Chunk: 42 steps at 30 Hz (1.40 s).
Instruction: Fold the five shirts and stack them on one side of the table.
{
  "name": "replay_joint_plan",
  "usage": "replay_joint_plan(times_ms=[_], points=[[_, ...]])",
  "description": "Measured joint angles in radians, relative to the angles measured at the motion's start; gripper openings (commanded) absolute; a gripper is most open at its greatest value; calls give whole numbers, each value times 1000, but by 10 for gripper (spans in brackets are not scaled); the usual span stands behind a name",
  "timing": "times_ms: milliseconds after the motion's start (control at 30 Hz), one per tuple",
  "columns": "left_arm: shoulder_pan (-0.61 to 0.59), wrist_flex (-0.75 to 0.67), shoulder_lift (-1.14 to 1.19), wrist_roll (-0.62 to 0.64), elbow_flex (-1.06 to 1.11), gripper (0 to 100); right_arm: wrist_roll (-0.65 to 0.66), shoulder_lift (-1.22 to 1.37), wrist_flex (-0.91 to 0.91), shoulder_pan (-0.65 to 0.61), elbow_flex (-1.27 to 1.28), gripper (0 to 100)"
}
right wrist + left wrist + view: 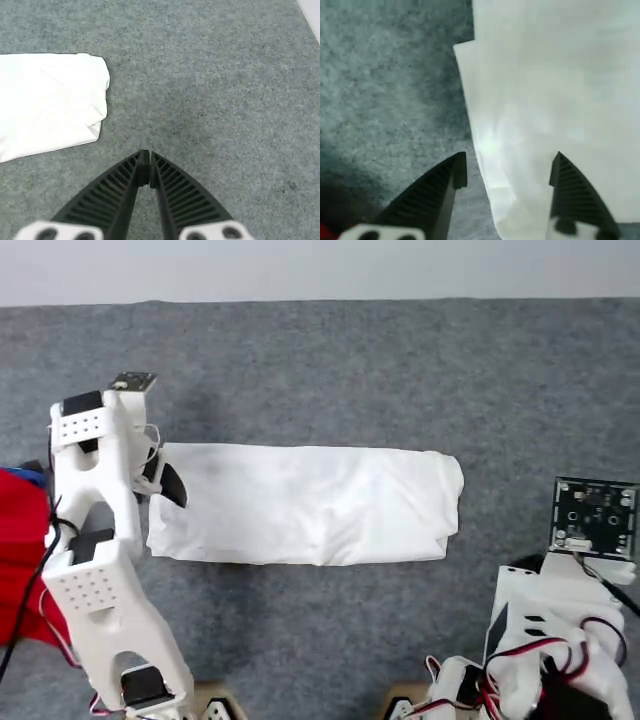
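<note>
High view: we see a white shirt (305, 505) folded into one long strip, lying flat across the middle of the grey table cover (350, 360).
Left gripper (510, 162): we find it at the strip's left end with its jaws spread wide. One finger is over bare cover and the other over the white cloth, so the shirt's edge runs between them. It grips nothing, and we cannot tell whether the fingers touch the fabric.
Right gripper (150, 156): we see its fingers pressed together with nothing between them. It is above bare grey cover, apart from the shirt's rounded right end.
Shirt's ends: at the left we make out stepped layers at the corner; at the right the cloth curls under in a soft fold.
Red cloth (18, 540): we see it at the table's left edge, beside the left arm and partly hidden by it.
</note>
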Motion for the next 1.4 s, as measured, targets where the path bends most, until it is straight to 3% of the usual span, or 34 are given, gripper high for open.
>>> replay_joint_plan(times_ms=[367, 700, 1000, 1100, 1400], points=[[12, 9, 107, 21, -26, 268, -35, 0, -2, 0, 118, 14], [84, 133, 233, 51, -209, 192, -118, -44, -49, 0, 193, 13], [137, 183, 315, 75, -338, 7, -123, -365, -288, 0, 552, 10], [143, 184, 315, 78, -338, 6, -126, -531, -328, 0, 717, 10], [147, 184, 315, 81, -342, 5, -302, -540, -370, 0, 884, 10]])
